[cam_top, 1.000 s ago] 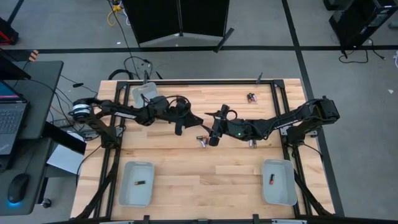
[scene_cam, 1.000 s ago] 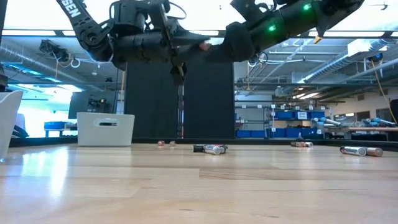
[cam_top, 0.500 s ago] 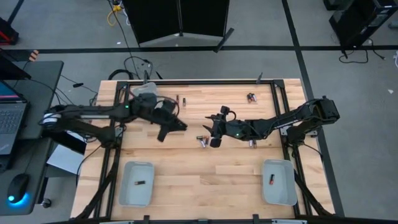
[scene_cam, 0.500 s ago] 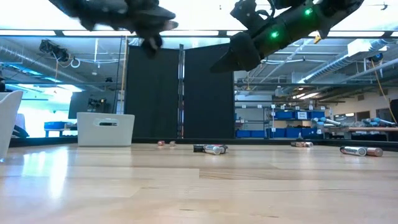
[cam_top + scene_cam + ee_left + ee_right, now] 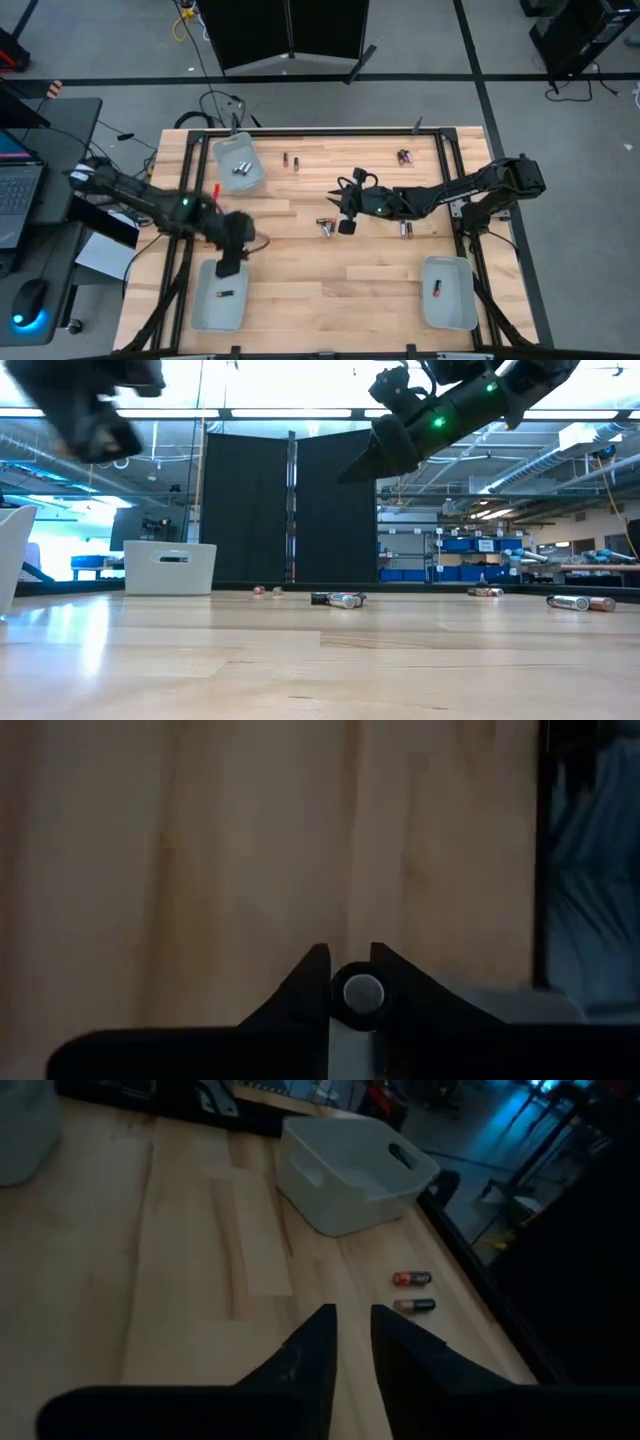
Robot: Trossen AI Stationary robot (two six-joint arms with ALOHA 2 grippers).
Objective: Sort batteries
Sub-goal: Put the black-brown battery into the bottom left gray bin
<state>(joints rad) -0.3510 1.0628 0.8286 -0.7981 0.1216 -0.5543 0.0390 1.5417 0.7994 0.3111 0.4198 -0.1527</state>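
Left hand (image 5: pixel 229 262) first: it's clamped on a small cylindrical battery (image 5: pixel 360 992), the silvery round end showing between the two dark fingers (image 5: pixel 300 995) in the left wrist view, and from above the hand sits at the far rim of the pale grey rectangular plastic tray on the near left (image 5: pixel 203 300), over the light wooden table (image 5: pixel 330 280). Inside that tray lies one small dark battery (image 5: pixel 226 294). Over to the right hand (image 5: pixel 347 226), up in the air above the middle of the table: its dark fingers (image 5: pixel 310 1350) stand close together with a narrow gap and nothing between them. Just beside it in the high view, a little cluster of batteries on the wood (image 5: pixel 325 225), and two more small ones (image 5: pixel 406 229) near the right forearm. Moving outward, two small cells, one with a red end and one dark (image 5: pixel 413 1292), lie side by side close to the pale grey tub with the handle slot (image 5: pixel 350 1165) at the far left of the table, which holds a few silvery cells (image 5: pixel 240 167). A pair of batteries (image 5: pixel 404 156) rests by the far right edge. The near-right pale grey tray (image 5: pixel 450 300) carries one battery with a red end (image 5: pixel 436 290).
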